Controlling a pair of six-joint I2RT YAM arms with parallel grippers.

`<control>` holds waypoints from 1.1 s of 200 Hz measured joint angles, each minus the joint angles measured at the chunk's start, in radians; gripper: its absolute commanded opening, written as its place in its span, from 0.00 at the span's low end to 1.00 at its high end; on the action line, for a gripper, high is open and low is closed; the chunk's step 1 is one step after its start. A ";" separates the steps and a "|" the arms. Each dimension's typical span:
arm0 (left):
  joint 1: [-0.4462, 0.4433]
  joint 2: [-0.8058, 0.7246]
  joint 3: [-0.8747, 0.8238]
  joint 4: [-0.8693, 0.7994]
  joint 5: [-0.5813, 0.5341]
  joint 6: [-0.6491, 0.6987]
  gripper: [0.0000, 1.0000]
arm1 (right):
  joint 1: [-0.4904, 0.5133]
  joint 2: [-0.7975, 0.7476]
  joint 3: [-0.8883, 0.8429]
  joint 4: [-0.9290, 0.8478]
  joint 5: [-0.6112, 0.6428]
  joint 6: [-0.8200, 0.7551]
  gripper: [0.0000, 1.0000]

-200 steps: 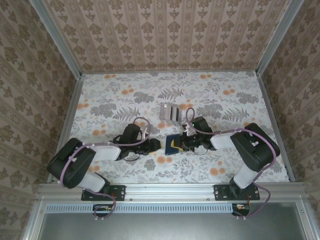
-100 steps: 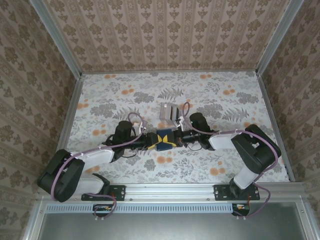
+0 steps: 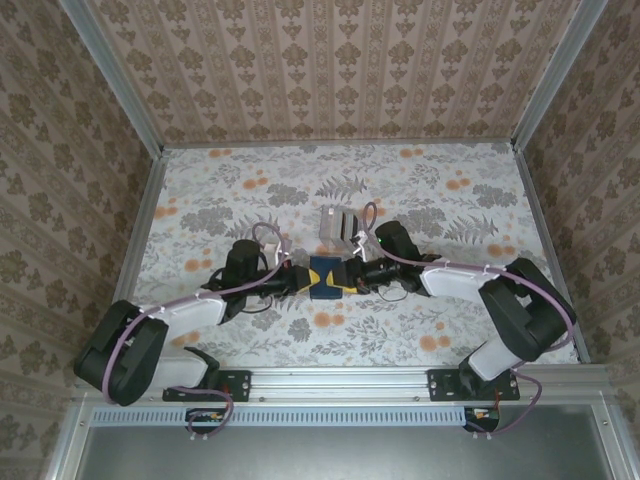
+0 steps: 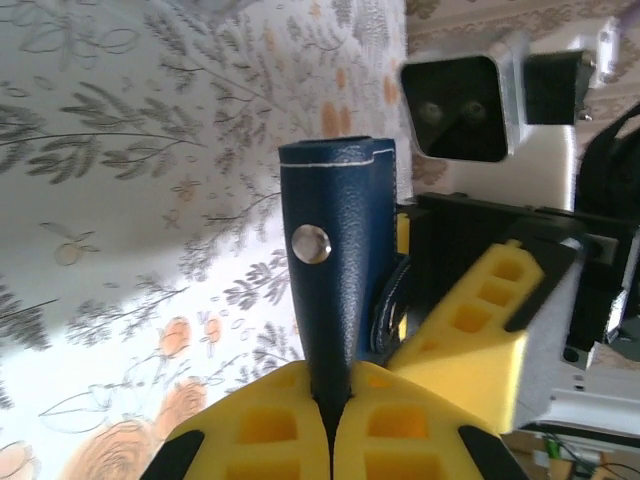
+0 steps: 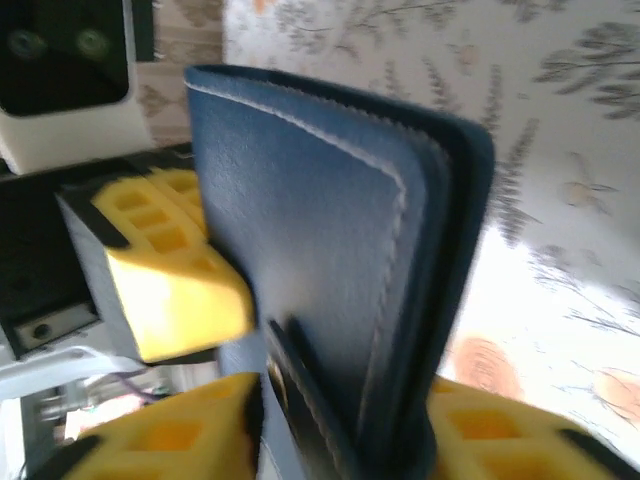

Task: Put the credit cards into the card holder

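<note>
The card holder point(image 3: 325, 277) is a small navy-blue folding wallet, held off the floral counter point(image 3: 420, 190) between the two end effectors, near the middle and just in front of the pale grey striped cards point(image 3: 340, 224). In the left wrist view the card holder point(image 4: 335, 260) stands on edge, with white stitching along its top and a round metal snap stud point(image 4: 311, 243) on its face. No writing can be read on it.

Both arms lie low and stretched inward, forearms nearly level, meeting tip to tip. The left end effector point(image 3: 300, 280) comes in from the left. Its yellow fingers point(image 4: 270, 430) are pressed together on the holder's lower edge, so the left end effector point(image 4: 328, 395) has a firm grip. The right end effector point(image 3: 352, 276) comes in from the right. In its own blurred view the card holder point(image 5: 330, 230) sits between the yellow fingers point(image 5: 170, 440) of the right end effector point(image 5: 340, 430), but I cannot tell whether they press on it or stand loose.

A second ago the right arm alone carried the holder nearer the bases, with the left end effector apart from it. Half a second ago both had met at it. Since then the right arm's elbow has swung outward and the holder reads as a darker, closed block.
</note>
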 measured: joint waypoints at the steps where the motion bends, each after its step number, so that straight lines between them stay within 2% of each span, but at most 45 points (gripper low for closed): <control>1: 0.000 -0.001 0.001 -0.008 -0.002 0.003 0.00 | 0.001 -0.003 0.002 -0.009 0.005 -0.009 0.51; 19: 0.000 -0.021 0.013 -0.110 -0.035 0.048 0.00 | 0.007 -0.031 0.018 -0.124 0.067 -0.073 0.56; 46: -0.007 -0.045 0.051 -0.241 -0.079 0.112 0.00 | 0.045 -0.059 0.065 -0.288 0.181 -0.167 0.56; 103: -0.027 -0.042 0.105 -0.357 -0.106 0.174 0.00 | 0.191 -0.060 0.230 -0.470 0.418 -0.242 0.44; 123: -0.027 -0.042 0.109 -0.360 -0.106 0.178 0.00 | 0.222 -0.037 0.273 -0.497 0.484 -0.245 0.37; 209: -0.027 0.023 0.108 -0.250 -0.068 0.158 0.00 | 0.258 0.026 0.282 -0.513 0.686 -0.204 0.37; 220: -0.027 0.029 0.107 -0.241 -0.068 0.156 0.00 | 0.259 0.032 0.291 -0.523 0.702 -0.204 0.33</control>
